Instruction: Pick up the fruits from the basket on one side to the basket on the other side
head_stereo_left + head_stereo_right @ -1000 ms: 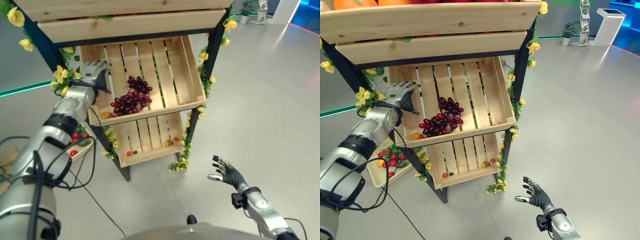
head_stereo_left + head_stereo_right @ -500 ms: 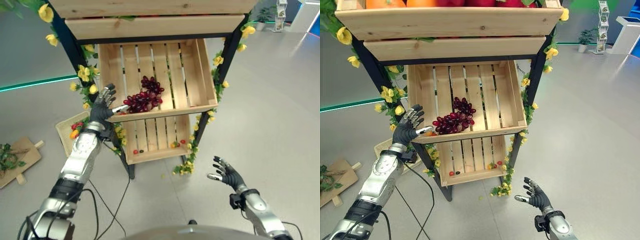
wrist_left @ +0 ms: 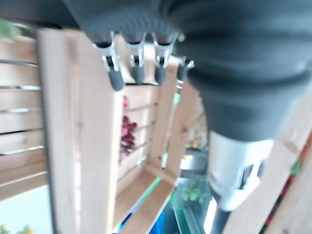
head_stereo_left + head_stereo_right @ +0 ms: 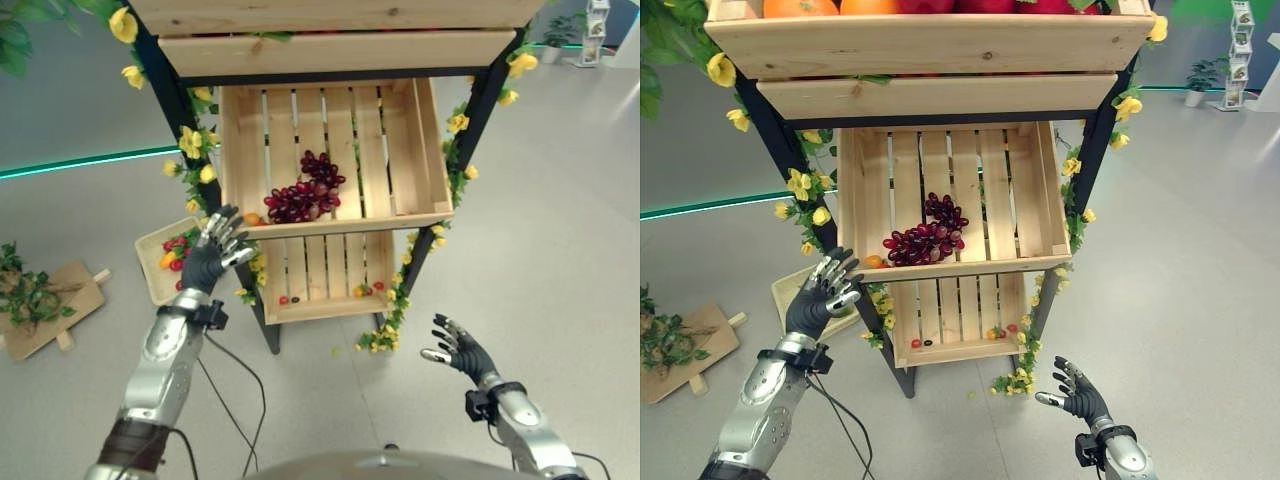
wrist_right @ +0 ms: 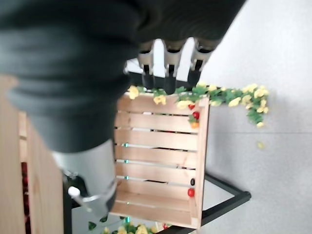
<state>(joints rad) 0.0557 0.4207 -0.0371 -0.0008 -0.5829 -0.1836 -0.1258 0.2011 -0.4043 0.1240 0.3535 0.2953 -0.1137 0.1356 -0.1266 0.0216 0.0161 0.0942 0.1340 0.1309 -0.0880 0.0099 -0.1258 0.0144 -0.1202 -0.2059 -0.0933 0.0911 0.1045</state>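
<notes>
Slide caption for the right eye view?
Open left hand beside wooden crate holding red grapes; right hand low.

Grey glossy floor [image 4: 560, 230], teal light strip [image 4: 70, 166], potted plant [image 4: 1203, 75]

Yellow flowers [image 4: 192, 143] trim the black rack [image 4: 762, 112]; a leafy wooden board [image 4: 48, 308] lies on the floor.

Both robot hands [image 4: 208, 262] [image 4: 455, 348] empty, fingers spread
</notes>
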